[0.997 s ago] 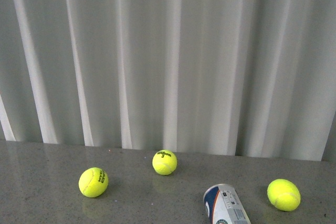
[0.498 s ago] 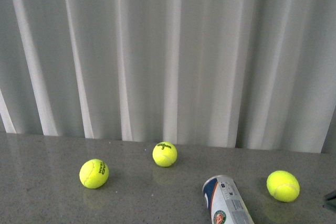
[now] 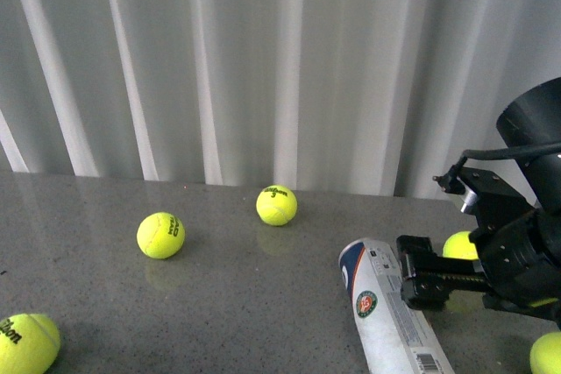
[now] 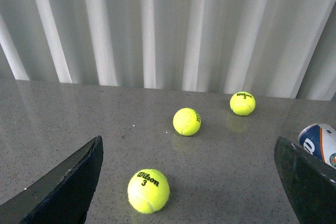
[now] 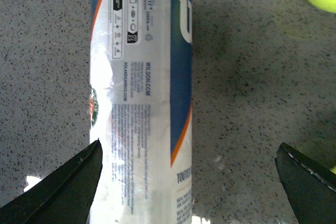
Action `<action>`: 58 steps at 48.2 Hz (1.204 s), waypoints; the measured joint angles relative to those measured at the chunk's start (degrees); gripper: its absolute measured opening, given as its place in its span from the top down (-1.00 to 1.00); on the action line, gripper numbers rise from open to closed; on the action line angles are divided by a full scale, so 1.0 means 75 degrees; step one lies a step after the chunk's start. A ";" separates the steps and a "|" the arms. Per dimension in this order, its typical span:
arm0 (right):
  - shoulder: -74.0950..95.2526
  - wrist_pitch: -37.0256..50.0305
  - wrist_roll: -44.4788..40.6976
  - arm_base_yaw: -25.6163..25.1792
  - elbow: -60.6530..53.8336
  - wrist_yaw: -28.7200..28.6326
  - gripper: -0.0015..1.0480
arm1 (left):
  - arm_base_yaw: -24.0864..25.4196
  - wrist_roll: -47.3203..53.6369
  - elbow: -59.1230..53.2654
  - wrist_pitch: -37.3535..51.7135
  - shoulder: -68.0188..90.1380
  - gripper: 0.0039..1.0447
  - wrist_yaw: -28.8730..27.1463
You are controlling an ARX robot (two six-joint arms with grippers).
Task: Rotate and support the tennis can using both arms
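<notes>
The tennis can [image 3: 386,308] lies on its side on the grey table, its navy-and-white end facing the curtain. My right gripper [image 3: 422,281] hangs open just over its right side. In the right wrist view the can [image 5: 139,93] runs lengthwise between the spread fingers, close to one finger [image 5: 63,187] and far from the other [image 5: 310,182]; nothing is gripped. My left gripper [image 4: 186,192] is open above the table, with a "Wilson 3" ball [image 4: 148,190] lying between its fingers. The can's end [image 4: 320,142] shows beside one left finger [image 4: 307,182]. The left arm does not show in the front view.
Loose tennis balls lie around: one at mid-left [image 3: 160,235], one near the curtain [image 3: 276,205], one at the front left corner [image 3: 26,343], one behind the right gripper [image 3: 460,245], one at the front right [image 3: 548,355]. A white pleated curtain [image 3: 263,67] closes the back.
The right arm has come in from the right and now hangs over the can. The front view has shifted, so more table, more of the can and two further balls show.
</notes>
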 joint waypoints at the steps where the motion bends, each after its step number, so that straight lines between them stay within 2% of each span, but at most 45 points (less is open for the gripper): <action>1: 0.0070 -0.0015 0.0017 0.0017 0.0079 -0.0041 -0.87 | 0.0000 0.0000 0.0000 0.0000 0.0000 -0.88 0.0000; 9: 0.0691 -0.0207 0.0157 0.0198 0.0624 -0.0242 -0.87 | 0.0000 0.0000 0.0000 0.0000 0.0000 -0.88 0.0000; 29: 0.1982 -0.0213 0.0440 0.0373 0.1282 -0.0029 -0.85 | 0.0000 0.0000 0.0000 0.0000 0.0000 -0.88 0.0000; 40: 0.2110 -0.0122 0.0015 0.0417 0.1364 -0.0332 -0.17 | 0.0000 0.0000 0.0000 0.0000 0.0000 -0.88 0.0000; 45: 0.2057 -0.0020 -0.0323 0.0446 0.1343 -0.0530 0.06 | 0.0000 0.0000 0.0000 0.0000 0.0000 -0.88 0.0000; 50: 0.1894 0.0122 -0.0708 0.0490 0.1236 -0.0583 0.20 | 0.0000 0.0000 0.0000 0.0000 0.0000 -0.88 0.0000; 53: 0.1644 0.0402 -0.1303 0.0554 0.1061 -0.0577 0.30 | 0.0000 0.0000 0.0000 0.0000 0.0000 -0.88 0.0000; 58: 0.1046 0.1055 -0.3191 0.0734 0.0667 -0.0519 0.45 | 0.0000 0.0000 0.0000 0.0000 0.0000 -0.88 0.0000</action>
